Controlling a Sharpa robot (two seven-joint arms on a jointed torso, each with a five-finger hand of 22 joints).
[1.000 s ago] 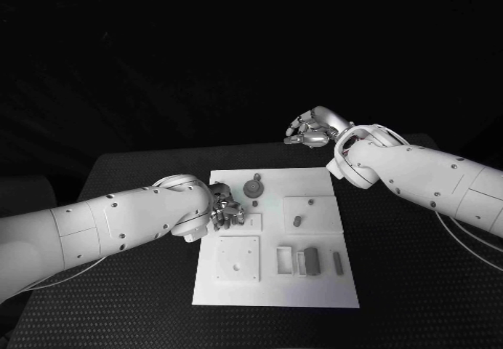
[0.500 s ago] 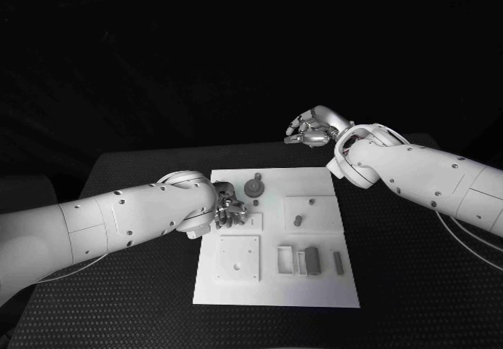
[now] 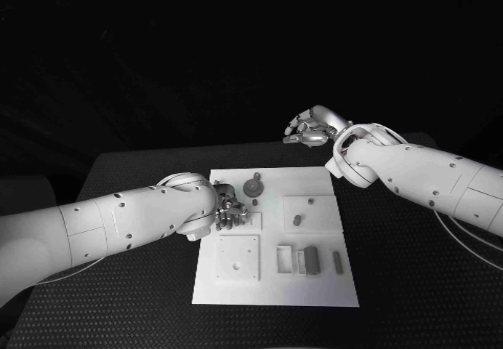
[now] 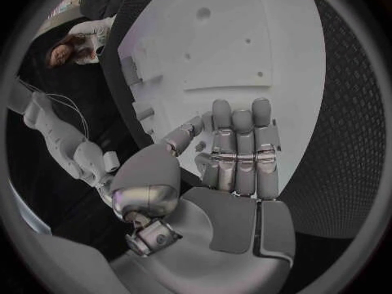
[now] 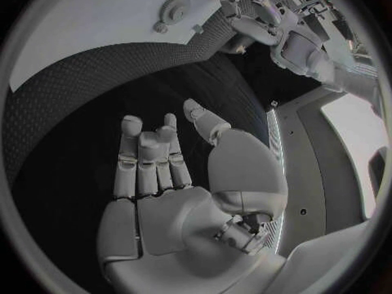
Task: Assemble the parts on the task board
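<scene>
Head view, left hand (image 3: 229,209) mostly closed at task board (image 3: 315,291) left edge, right hand (image 3: 310,129) open beyond it.

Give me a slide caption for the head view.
Left hand over the task board's left edge; right hand raised, empty, beyond the far edge.

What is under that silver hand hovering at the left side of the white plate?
Under the left hand lies the white task board, near its left edge. Its fingers seem to hold nothing. Whether a part lies beneath the palm is hidden.
</scene>
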